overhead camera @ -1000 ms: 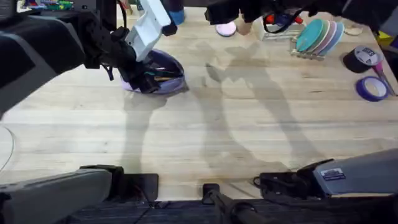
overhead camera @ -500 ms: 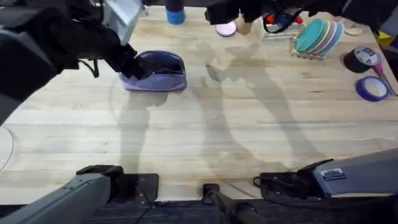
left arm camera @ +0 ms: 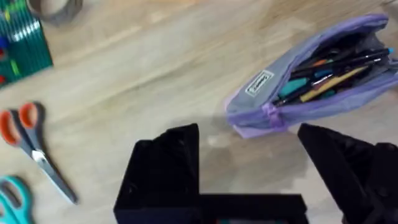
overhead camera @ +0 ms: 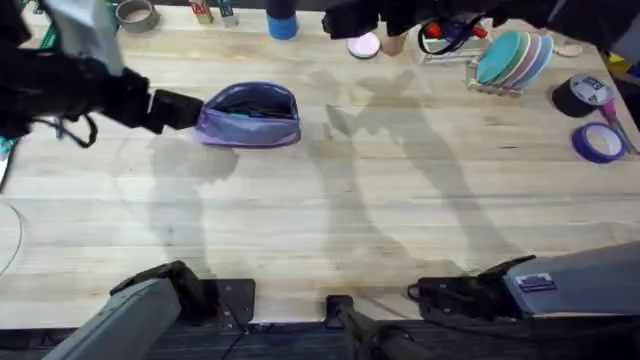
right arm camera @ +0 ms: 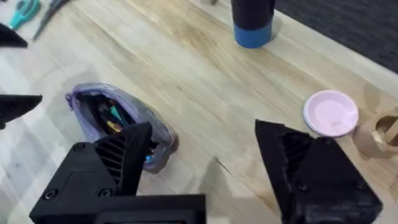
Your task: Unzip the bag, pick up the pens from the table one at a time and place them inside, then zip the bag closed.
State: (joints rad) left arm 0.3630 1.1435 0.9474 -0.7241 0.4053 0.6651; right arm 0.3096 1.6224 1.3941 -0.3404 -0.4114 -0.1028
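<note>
With no pens lying loose on the table [overhead camera: 330, 220], the step in hand looks like zipping up, so the left gripper [left arm camera: 249, 168], jaws spread wide and empty just beside the near end of the bag [left arm camera: 311, 81], should find the zipper pull there and draw it straight along the length while the pouch is kept from sliding. The right gripper [right arm camera: 202, 165] hovers above, fingers apart and holding nothing. The lavender bag lies toward the far left of the table, gaping open with pens and coloured sticks inside.
</note>
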